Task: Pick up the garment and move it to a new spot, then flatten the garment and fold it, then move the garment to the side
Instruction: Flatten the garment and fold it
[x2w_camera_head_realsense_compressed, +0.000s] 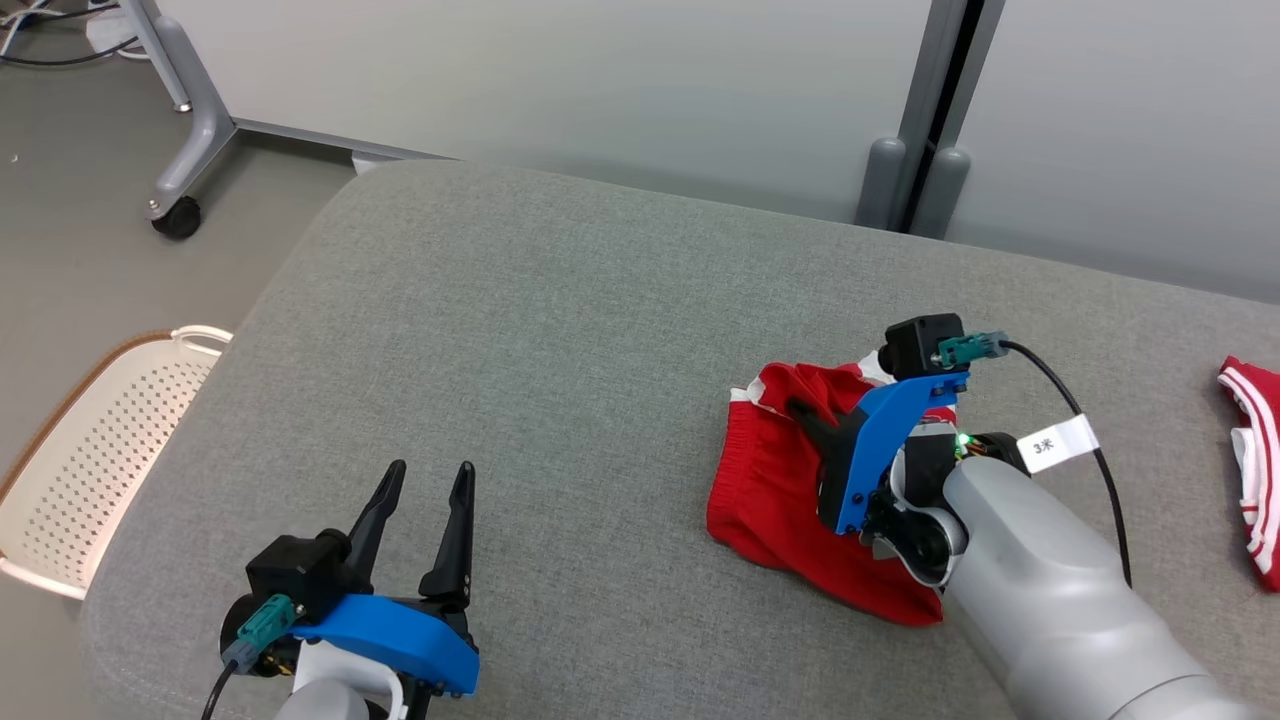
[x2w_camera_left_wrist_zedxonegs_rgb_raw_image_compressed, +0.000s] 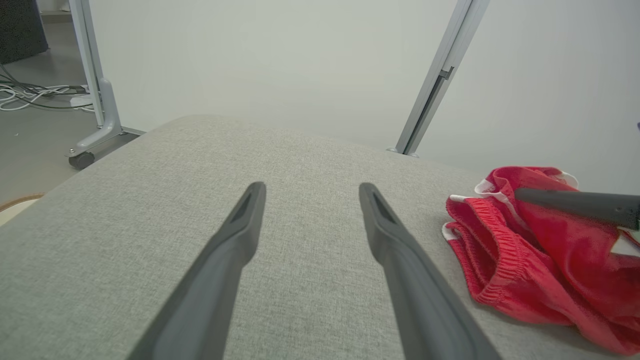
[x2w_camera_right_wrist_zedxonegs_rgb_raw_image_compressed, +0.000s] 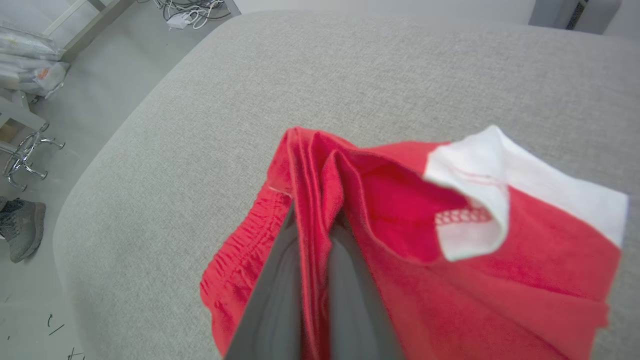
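Now we see red shorts (x2w_camera_head_realsense_compressed: 770, 500) crumpled, white trim, elastic waistband | right gripper (x2w_camera_right_wrist_zedxonegs_rgb_raw_image_compressed: 315, 222) pinches a fold | left gripper (x2w_camera_head_realsense_compressed: 431, 467) gapes empty

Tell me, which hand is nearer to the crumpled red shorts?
Right. The right hand is shut on a fold of the red shorts. The left hand is open and apart from them, over the grey table top to their left.
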